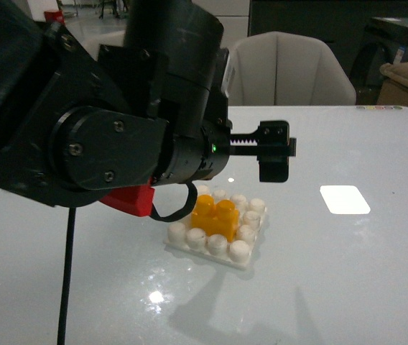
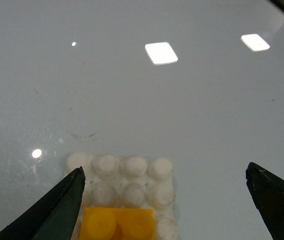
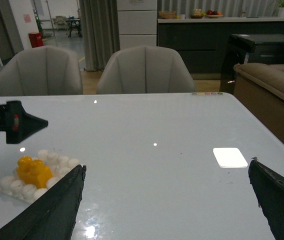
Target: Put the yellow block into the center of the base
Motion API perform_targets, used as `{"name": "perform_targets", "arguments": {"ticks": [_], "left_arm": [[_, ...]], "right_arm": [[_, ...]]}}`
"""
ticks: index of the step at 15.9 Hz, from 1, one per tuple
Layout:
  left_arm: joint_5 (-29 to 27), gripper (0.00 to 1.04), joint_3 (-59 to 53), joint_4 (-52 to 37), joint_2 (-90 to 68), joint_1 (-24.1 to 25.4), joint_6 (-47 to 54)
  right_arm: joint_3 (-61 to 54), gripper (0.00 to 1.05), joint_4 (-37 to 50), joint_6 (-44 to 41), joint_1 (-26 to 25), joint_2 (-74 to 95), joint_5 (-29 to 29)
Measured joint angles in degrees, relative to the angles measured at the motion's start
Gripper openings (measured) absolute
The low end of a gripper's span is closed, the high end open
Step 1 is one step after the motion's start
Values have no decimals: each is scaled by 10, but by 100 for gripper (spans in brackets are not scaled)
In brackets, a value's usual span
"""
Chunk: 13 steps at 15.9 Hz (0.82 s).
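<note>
The yellow block (image 1: 215,216) sits on the middle studs of the white base (image 1: 241,251) on the table. It also shows in the left wrist view (image 2: 117,225) on the base (image 2: 134,167), and in the right wrist view (image 3: 33,171) on the base (image 3: 12,185). My left gripper (image 1: 274,151) is open and empty, hanging above and a little behind the base; in its wrist view (image 2: 164,182) its fingers stand wide apart above the base. My right gripper (image 3: 167,175) is open and empty over bare table, to the right of the base.
The table is white and glossy with bright light reflections (image 1: 344,199). Grey chairs (image 3: 144,70) stand behind its far edge. A sofa (image 3: 272,85) stands at the right. The left arm's bulk (image 1: 82,122) fills the front view's left side.
</note>
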<state>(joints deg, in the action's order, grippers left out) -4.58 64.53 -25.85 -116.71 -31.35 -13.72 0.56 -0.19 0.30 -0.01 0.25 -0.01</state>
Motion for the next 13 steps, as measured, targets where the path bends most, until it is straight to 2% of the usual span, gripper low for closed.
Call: {"name": "perform_targets", "arguments": {"ticks": [4, 5, 6, 7, 8, 9, 12, 13], "left_arm": [[31, 98, -97, -86, 125, 3, -7], [-28, 93, -131, -173, 143, 0, 14], [-125, 82, -189, -243, 176, 7, 52], [-188, 71, -260, -269, 231, 29, 86], [-193, 60, -321, -256, 303, 67, 106], [-175, 47, -380, -239, 387, 111, 116], [-105, 11, -483, -237, 506, 159, 127], [-90, 2, -509, -229, 530, 177, 127]], "right_arm": [[0, 98, 0, 0, 0, 0, 0], [0, 98, 0, 0, 0, 0, 0], [0, 98, 0, 0, 0, 0, 0], [0, 98, 0, 0, 0, 0, 1], [0, 98, 0, 0, 0, 0, 1], [0, 98, 0, 0, 0, 0, 1], [0, 98, 0, 0, 0, 0, 0], [0, 98, 0, 0, 0, 0, 0]]}}
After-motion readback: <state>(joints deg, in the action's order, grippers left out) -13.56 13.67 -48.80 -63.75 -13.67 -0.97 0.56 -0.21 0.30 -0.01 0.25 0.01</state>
